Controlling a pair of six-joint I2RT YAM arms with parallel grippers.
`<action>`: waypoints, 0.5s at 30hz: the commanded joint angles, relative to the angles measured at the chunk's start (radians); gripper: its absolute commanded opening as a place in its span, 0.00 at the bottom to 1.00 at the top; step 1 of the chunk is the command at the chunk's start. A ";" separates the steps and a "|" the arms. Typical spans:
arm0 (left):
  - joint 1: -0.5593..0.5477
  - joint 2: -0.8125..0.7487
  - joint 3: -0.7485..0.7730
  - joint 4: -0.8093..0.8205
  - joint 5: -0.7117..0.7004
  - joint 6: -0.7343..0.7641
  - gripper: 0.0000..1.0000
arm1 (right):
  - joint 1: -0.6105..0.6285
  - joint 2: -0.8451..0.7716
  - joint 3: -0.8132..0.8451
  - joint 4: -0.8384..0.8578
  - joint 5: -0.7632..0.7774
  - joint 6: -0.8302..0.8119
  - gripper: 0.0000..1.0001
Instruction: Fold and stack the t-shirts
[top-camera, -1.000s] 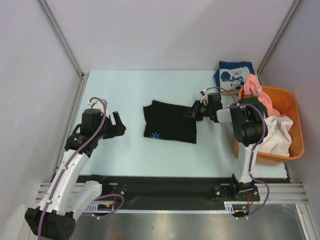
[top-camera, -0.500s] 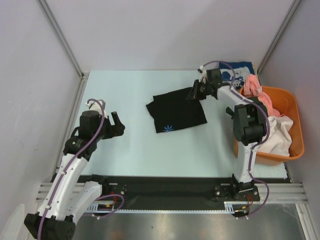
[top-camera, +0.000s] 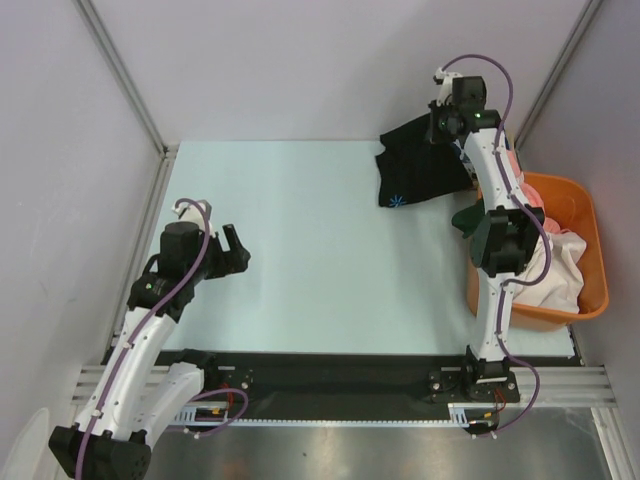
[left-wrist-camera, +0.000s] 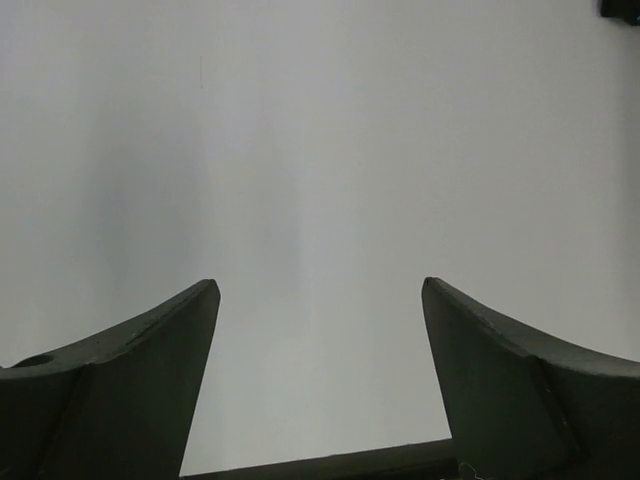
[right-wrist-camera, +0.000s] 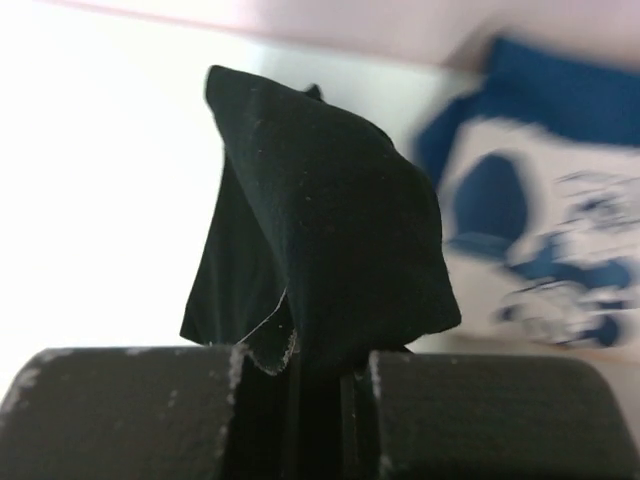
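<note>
One black tee (top-camera: 415, 165) pinched btwn R jaws, nr navy tee (right-wrist-camera: 560, 110), L jaws spread.

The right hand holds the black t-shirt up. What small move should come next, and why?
Probably lower it onto the navy t-shirt: the right hand is shut on the black t-shirt, which hangs in the air close to that flat shirt.

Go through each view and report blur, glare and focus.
Top external: evenly lit, sharp, soft shadows only. Left wrist: left hand in focus against a blank pale background. Right wrist: black t-shirt fairly sharp, navy t-shirt behind it blurred, table at left washed out to white.
</note>
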 joint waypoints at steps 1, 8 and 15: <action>0.000 -0.012 -0.007 0.034 0.009 0.013 0.88 | -0.023 0.050 0.136 -0.033 0.100 -0.108 0.00; 0.000 -0.001 -0.009 0.037 0.015 0.011 0.87 | -0.060 0.079 0.214 0.094 0.133 -0.222 0.00; 0.000 0.014 -0.009 0.035 0.011 0.011 0.87 | -0.142 0.121 0.263 0.240 0.067 -0.274 0.00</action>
